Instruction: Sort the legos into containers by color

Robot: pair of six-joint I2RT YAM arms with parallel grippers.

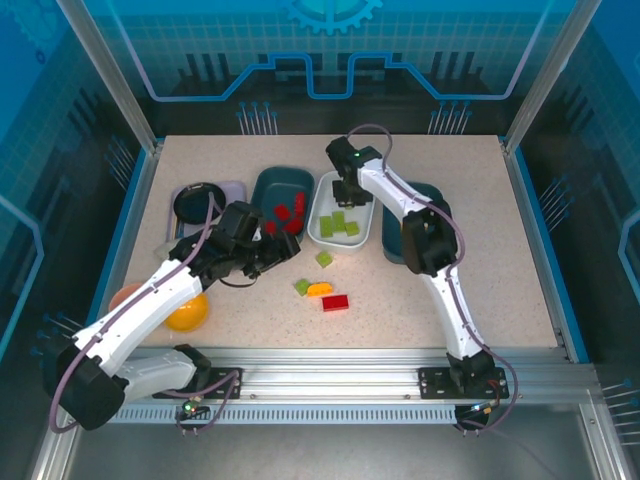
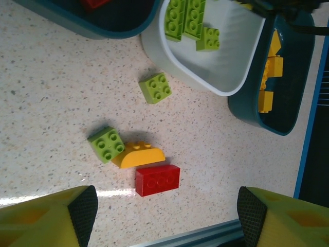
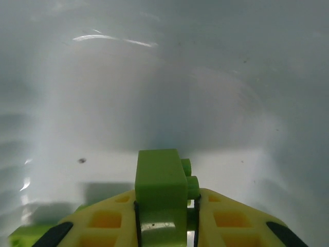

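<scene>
Four loose legos lie on the table: a lime green one (image 1: 324, 259) (image 2: 155, 88), a second green one (image 1: 302, 287) (image 2: 106, 144), a yellow-orange arch (image 1: 319, 289) (image 2: 139, 155) and a red brick (image 1: 335, 302) (image 2: 157, 180). My left gripper (image 1: 278, 250) (image 2: 167, 211) hangs open above them, empty. The left teal tray (image 1: 268, 180) (image 2: 118, 28) holds red bricks. My right gripper (image 1: 346, 196) (image 3: 164, 213) is shut on a green brick (image 3: 159, 175) low inside the white tray (image 1: 325, 238) (image 2: 226, 62) (image 3: 154, 77), beside other green bricks (image 2: 187, 18). Yellow bricks (image 2: 270, 67) lie in the right teal tray (image 1: 432, 195) (image 2: 288, 98).
A round black bowl (image 1: 197, 203) sits on a lavender tray (image 1: 232, 188) at the back left. An orange-yellow bowl (image 1: 187, 312) stands by my left arm. The right arm crosses over the right teal tray. A metal rail (image 1: 350, 355) runs along the front edge.
</scene>
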